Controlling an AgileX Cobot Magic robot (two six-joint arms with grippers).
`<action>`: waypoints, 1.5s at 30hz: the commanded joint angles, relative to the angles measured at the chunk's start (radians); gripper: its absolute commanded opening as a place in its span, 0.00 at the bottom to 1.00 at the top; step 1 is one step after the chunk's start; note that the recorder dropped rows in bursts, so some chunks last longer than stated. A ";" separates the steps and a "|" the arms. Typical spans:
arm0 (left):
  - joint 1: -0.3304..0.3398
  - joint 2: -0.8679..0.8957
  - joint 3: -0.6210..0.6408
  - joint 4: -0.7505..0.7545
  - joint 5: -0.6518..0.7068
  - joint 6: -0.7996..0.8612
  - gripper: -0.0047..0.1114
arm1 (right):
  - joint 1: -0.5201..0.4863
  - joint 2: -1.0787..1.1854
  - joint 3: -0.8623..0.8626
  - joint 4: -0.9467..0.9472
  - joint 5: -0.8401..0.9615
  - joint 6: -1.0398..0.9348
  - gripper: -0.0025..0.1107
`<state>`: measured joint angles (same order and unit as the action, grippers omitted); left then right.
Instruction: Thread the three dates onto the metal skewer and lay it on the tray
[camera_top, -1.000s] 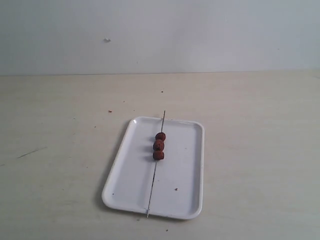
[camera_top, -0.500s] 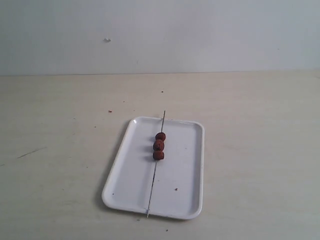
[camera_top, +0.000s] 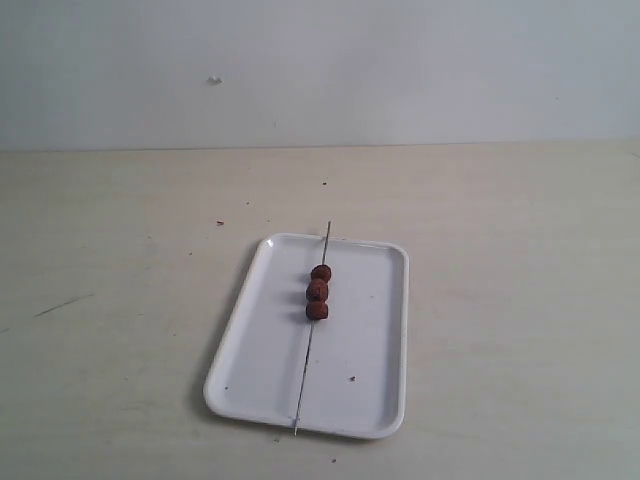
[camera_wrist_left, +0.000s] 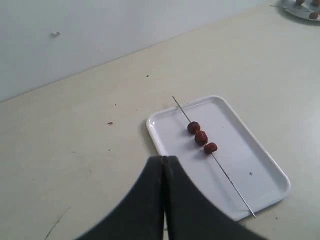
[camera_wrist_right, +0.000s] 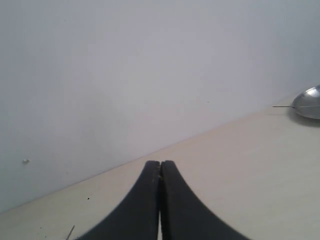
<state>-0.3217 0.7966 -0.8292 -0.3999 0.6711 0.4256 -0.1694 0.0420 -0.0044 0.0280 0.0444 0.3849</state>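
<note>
Skewer (camera_top: 304, 365) with three dates (camera_top: 318, 291) threaded on it lies lengthwise across the tray (camera_top: 255, 350), toward the near edge of the counter (camera_top: 500, 300). Left gripper (camera_wrist_left: 164, 159) and right gripper (camera_wrist_right: 160, 163) have jaws pressed together, empty.

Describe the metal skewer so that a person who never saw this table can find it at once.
On the pale table lies one white rectangular tray. A thin grey metal skewer runs along its length, both ends reaching the short rims. It alone carries three dark red dates in a tight row.
</note>
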 joint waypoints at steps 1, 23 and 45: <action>0.002 -0.005 0.006 0.030 0.014 0.006 0.04 | -0.004 -0.007 0.004 0.000 -0.002 -0.010 0.02; 0.175 -0.640 0.583 0.084 -0.469 0.005 0.04 | -0.004 -0.007 0.004 0.000 -0.002 -0.010 0.02; 0.183 -0.797 0.829 0.045 -0.476 -0.019 0.04 | -0.004 -0.007 0.004 0.000 -0.002 -0.010 0.02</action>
<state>-0.1399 0.0059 -0.0175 -0.3466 0.2063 0.4075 -0.1694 0.0420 -0.0044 0.0280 0.0480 0.3849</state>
